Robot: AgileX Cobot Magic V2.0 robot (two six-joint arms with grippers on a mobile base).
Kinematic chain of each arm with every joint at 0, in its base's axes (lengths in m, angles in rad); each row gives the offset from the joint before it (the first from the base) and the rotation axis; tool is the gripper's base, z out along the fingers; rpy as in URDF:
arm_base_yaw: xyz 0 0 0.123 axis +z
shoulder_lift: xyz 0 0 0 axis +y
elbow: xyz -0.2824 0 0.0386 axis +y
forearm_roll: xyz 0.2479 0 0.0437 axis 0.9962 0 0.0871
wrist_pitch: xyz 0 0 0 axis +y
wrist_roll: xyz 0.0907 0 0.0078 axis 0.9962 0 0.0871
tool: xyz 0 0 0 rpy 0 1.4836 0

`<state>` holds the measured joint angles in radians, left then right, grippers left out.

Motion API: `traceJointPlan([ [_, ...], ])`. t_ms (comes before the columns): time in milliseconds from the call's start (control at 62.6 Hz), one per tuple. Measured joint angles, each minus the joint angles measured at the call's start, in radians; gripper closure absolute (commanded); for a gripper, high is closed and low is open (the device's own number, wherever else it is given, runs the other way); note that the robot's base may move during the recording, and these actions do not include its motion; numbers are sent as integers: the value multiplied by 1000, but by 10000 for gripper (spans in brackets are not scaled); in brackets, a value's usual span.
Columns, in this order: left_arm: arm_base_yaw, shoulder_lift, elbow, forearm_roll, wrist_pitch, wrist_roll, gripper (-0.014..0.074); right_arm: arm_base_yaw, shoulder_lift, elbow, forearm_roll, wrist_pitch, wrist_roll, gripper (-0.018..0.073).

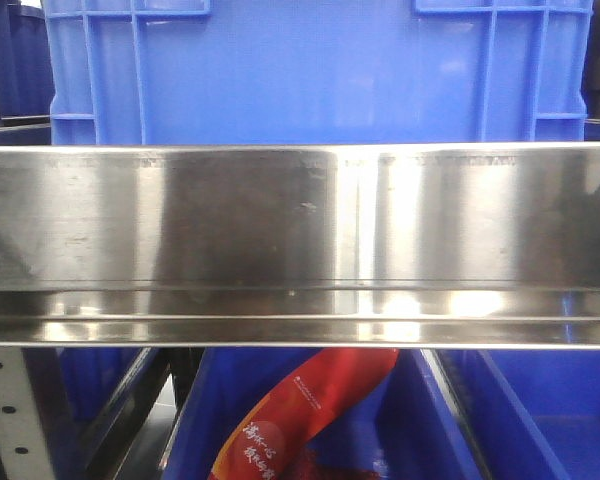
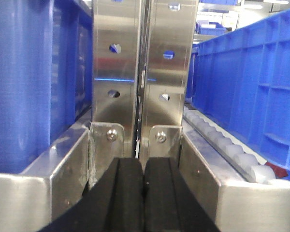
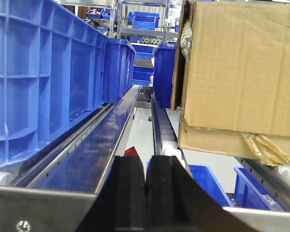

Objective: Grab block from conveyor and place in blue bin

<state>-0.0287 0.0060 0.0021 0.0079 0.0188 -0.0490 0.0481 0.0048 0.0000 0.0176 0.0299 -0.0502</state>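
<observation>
While the left gripper [image 2: 144, 193] has its black pads pressed together, polished steel uprights [image 2: 142, 72] block it, blue plastic crates [image 2: 246, 96] flanking. The right gripper [image 3: 146, 191], likewise closed on nothing, faces a brown cardboard box [image 3: 237, 72] beside tall blue bins [image 3: 43, 77]. No block or belt shows.

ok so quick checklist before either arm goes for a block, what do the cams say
1. Block in sight: not ok. No view shows a block.
2. Conveyor belt in sight: not ok. The front view is filled by a steel rail, with a blue crate behind it.
3. Left gripper free: ok. Its fingers are shut together, holding nothing.
4. Right gripper free: ok. Its fingers are shut together, holding nothing.
5. Fingers ready for a grasp: not ok, both pairs need opening first.
6. Blue bin for placing: cannot tell. Several blue bins show, including a blue bin with a red packet; which is the target is unclear.
</observation>
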Motion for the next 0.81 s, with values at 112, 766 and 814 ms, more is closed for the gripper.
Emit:
traceJointPlan([
  [112,0,0,0,0,0,0,707,0,0,0,0,0,-3,721],
  [766,0,0,0,0,0,-4,707,0,-2,0,0,0,-3,721],
  [814,0,0,0,0,0,-4,707,0,-2,0,0,0,-3,721],
])
